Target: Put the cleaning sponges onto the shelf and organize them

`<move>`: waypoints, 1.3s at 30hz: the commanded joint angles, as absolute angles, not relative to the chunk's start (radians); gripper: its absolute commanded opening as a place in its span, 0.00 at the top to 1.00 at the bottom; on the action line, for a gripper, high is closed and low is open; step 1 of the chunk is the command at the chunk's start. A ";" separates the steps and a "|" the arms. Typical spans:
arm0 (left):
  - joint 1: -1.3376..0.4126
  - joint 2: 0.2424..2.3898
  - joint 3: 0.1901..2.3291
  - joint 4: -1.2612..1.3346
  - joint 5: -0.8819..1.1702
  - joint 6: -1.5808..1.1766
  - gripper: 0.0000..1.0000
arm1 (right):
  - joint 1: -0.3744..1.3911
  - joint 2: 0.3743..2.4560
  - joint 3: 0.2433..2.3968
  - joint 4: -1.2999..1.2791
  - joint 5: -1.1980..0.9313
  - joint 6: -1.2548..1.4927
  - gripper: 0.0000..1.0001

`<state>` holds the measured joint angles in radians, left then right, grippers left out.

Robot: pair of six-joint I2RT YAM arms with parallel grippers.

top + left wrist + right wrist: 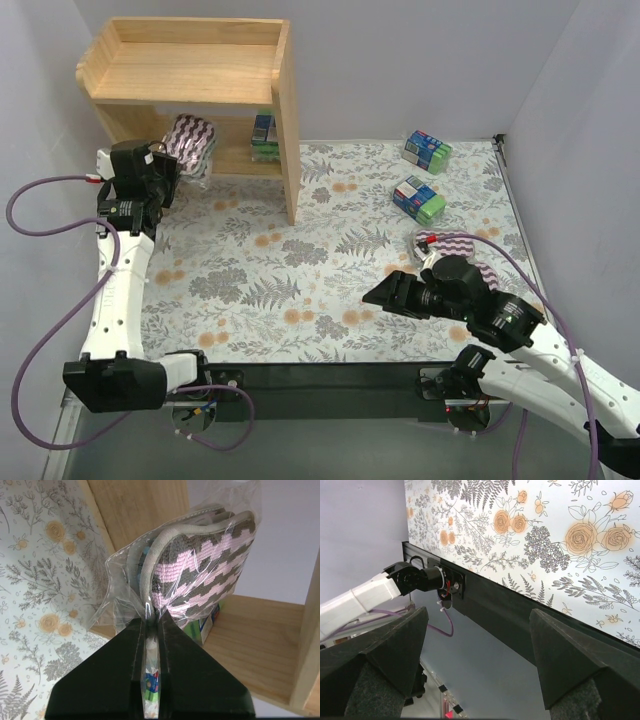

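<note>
**Q:** Top view: where is the light natural-wood two-tier shelf (190, 75), and what is at it?

**A:** At 11 o'clock on the floral-patterned worktop (300, 260). The left pincer (168, 162) is at the left front of the lower tier, clenched on the clear wrap of an oval purple-and-white zigzag sponge pad (190, 140). In the left wrist view the fingers (175, 670) pinch the wrap's edge, and the pad (200, 570) stands on edge above them, in front of the lower board. Whether it touches the board cannot be told.

**Q:** What else is on that tier?

**A:** A blocky blue-and-green wrapped sponge pack (264, 135), at the right end against the side panel.

**Q:** And off the shelf?

**A:** Two more blue-and-green packs lie at 2 o'clock, one farther back (427, 150) and one nearer (418, 198), apart from each other. Two more purple zigzag pads lie at 4 o'clock, partly hidden by the right arm.

**Q:** The right pincer (378, 292)?

**A:** Released, holding nothing, at 5 o'clock. Its wrist view looks between spread fingers (395, 650) at the worktop's near edge.
</note>
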<state>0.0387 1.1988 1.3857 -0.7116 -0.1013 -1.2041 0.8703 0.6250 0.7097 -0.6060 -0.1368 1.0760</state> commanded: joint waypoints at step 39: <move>-0.071 1.488 1.373 -0.371 -0.038 -1.479 0.98 | 0.834 0.669 0.822 -0.649 -0.100 0.969 0.20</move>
<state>-0.0643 1.5127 1.3766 -0.4053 -0.0196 -1.4685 0.8387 0.6796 0.7765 -0.6373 -0.1143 0.9863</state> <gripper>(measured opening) 0.022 0.804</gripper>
